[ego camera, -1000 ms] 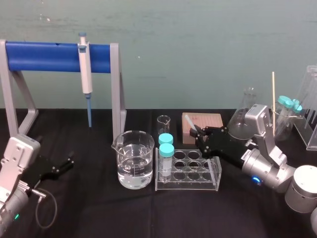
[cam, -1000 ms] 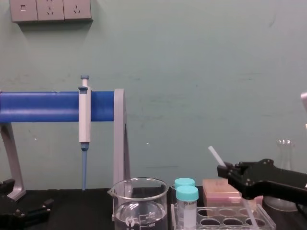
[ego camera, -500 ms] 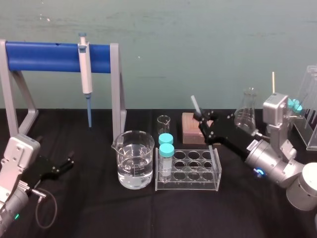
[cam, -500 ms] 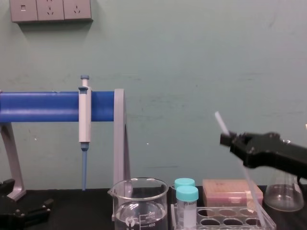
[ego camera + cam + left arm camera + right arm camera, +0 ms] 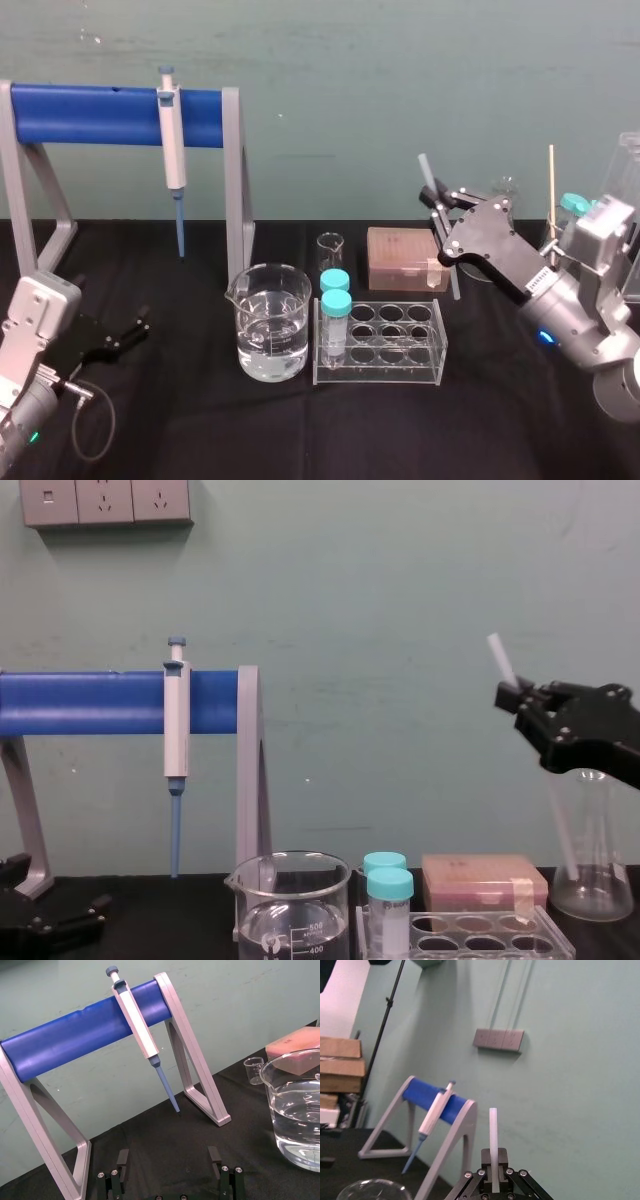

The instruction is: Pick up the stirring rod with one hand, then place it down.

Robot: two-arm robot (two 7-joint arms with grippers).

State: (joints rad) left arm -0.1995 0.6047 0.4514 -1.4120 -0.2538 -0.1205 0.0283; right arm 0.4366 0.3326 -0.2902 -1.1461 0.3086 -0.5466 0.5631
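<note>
**Right arm.** Your right gripper [image 5: 440,207] is raised above the black table [image 5: 200,430], behind the right end of the clear tube rack [image 5: 380,345] and above the pink box [image 5: 405,258]. Its fingers are clenched on the stirring rod [image 5: 451,278]. In the right wrist view the rod [image 5: 493,1127] stands up out of the closed fingertips [image 5: 493,1172].

**Stirring rod.** Note the tilt: the top end leans toward your left and the lower end slants down to your right. In the chest view the gripper [image 5: 524,704] grips the rod [image 5: 562,825] near its upper end. There the lower part crosses in front of the glass flask [image 5: 592,875]. You cannot tell whether the tip touches the table.

**Left arm.** Your left gripper [image 5: 125,333] is parked low at the table's left edge. Its fingers [image 5: 122,1160] are spread and hold nothing.

**Surroundings.** A beaker of water [image 5: 270,320] sits just left of the rack, which holds two blue-capped tubes [image 5: 335,300]. A pipette [image 5: 172,130] hangs on the blue stand [image 5: 100,115].
</note>
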